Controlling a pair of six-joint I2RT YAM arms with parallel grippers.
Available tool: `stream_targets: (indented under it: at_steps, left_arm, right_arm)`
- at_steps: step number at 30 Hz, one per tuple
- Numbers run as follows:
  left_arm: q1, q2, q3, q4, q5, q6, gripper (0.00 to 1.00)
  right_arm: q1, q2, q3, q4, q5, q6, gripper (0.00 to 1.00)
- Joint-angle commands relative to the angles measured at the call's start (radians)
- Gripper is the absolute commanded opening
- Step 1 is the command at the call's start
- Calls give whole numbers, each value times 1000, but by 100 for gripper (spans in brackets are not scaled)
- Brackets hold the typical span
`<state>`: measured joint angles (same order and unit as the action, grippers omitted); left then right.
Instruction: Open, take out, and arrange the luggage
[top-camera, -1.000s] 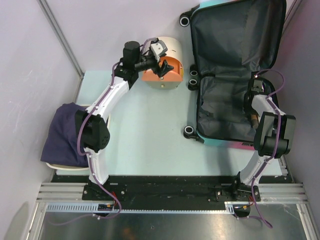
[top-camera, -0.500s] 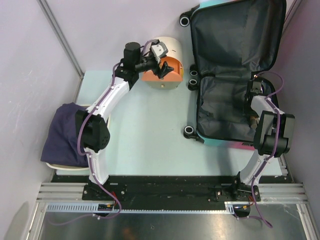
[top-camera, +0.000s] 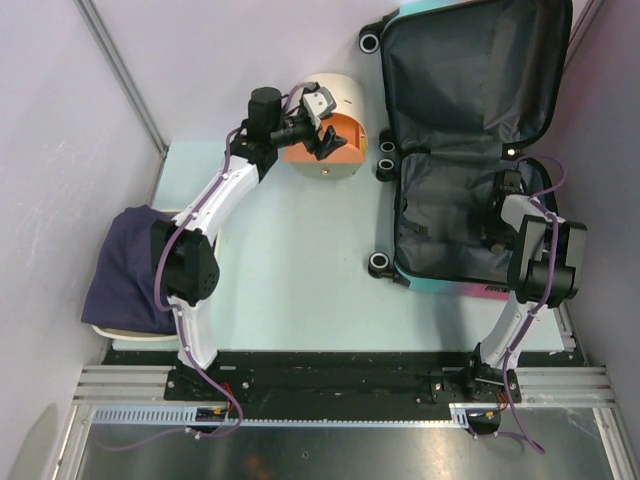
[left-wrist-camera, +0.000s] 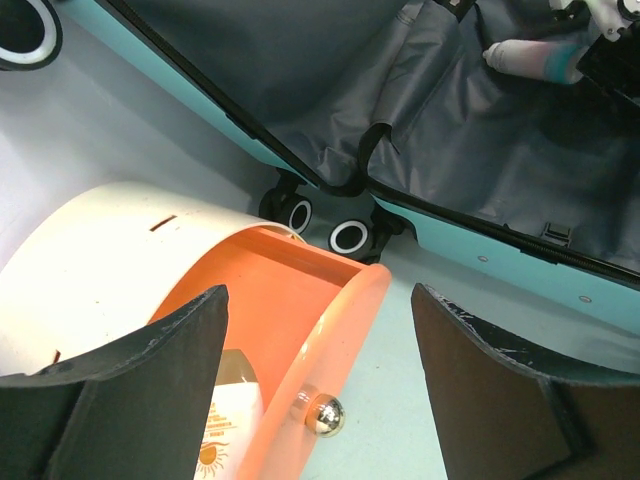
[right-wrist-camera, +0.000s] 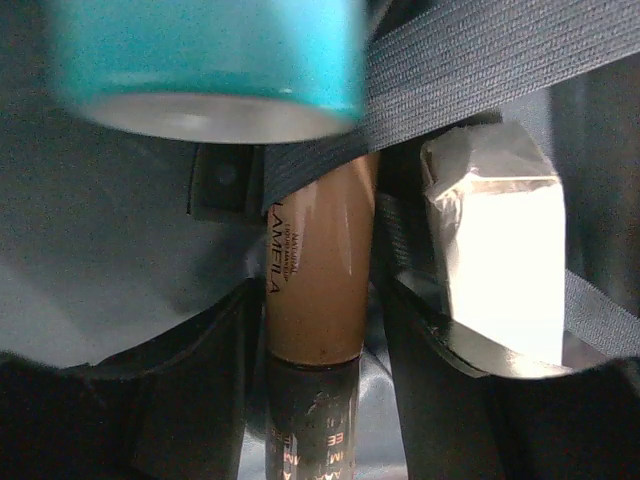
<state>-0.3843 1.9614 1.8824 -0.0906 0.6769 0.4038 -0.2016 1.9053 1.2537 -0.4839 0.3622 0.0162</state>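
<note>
The luggage (top-camera: 470, 60) lies open at the right, its grey lining (left-wrist-camera: 500, 150) showing. My right gripper (top-camera: 497, 215) reaches into its near half. In the right wrist view its open jaws (right-wrist-camera: 320, 290) flank a brown makeup tube (right-wrist-camera: 318, 250) that lies under a grey strap (right-wrist-camera: 470, 70), with only thin gaps on each side. A teal-capped item (right-wrist-camera: 205, 60) and a white box (right-wrist-camera: 500, 260) lie close by. My left gripper (top-camera: 325, 138) hangs open (left-wrist-camera: 318, 292) over the orange drawer (left-wrist-camera: 290, 300) of the cream box (top-camera: 340, 95), the drawer's chrome knob (left-wrist-camera: 320, 415) beyond its fingers.
A sunscreen tube (left-wrist-camera: 225, 420) lies in the pulled-out drawer. A pink-and-teal tube (left-wrist-camera: 535, 58) rests in the suitcase. Black suitcase wheels (top-camera: 385, 158) stand beside the cream box. A navy cloth (top-camera: 125, 265) lies on a white tray at the left table edge.
My right wrist has moved a little toward the near side inside the suitcase and its jaws have narrowed slightly. The left arm has barely moved.
</note>
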Motion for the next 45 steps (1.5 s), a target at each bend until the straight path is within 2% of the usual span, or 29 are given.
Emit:
stream_targets:
  at_steps: [1,3,4,7,10,12,13,16,21,25,29,34,38,40,42,45]
  left_arm:
    - [-7,-79,-26,14,16,10,79]
    - [-7,-84,-35,15,16,10,79]
    - [-7,-85,-35,15,16,10,79]
    - [-7,-90,-34,15,9,-3,78]
    - [-7,-93,-20,15,6,-37,79]
    - [-7,-96,-3,15,13,-78,80]
    - [-7,-104,0,14,18,-95,82]
    - [-7,-119,4,15,41,-154,89]
    - [-7,-136,14,14,79,-262,92]
    - [-7,-96,75,15,171,-396,91]
    - [-13,-13,187,15,260,-612,88]
    - [-34,51,290,26,312,-729,87]
    - [-42,60,288,64,335,-822,86]
    - [-39,57,262,86,329,-861,86]
    - [-31,27,152,260,326,-988,85]
    - [-28,7,90,331,294,-1054,84]
  right_arm:
    - [-4,3,-10,-74,-6,68,56]
    - [-4,5,-10,-73,-32,76,51]
    - [-2,3,-10,-70,-38,76,43]
    - [2,-28,-10,-53,-63,70,28]
    - [24,-104,-10,-36,-106,42,22]
    - [39,-147,-10,-28,-164,18,19]
    - [44,-200,-10,-30,-173,13,9]
    - [36,-314,-11,-28,-340,-12,0]
    - [28,-446,-10,97,-621,-53,0]
    - [62,-492,-10,264,-927,-35,0]
    - [168,-483,-10,514,-1052,-22,0]
    - [329,-445,-10,708,-1076,-33,0]
    - [451,-419,-10,852,-999,-21,0]
    - [484,-411,-10,887,-935,-21,0]
    - [516,-407,-10,922,-899,-21,0]
    - [544,-399,-10,964,-844,-21,0]
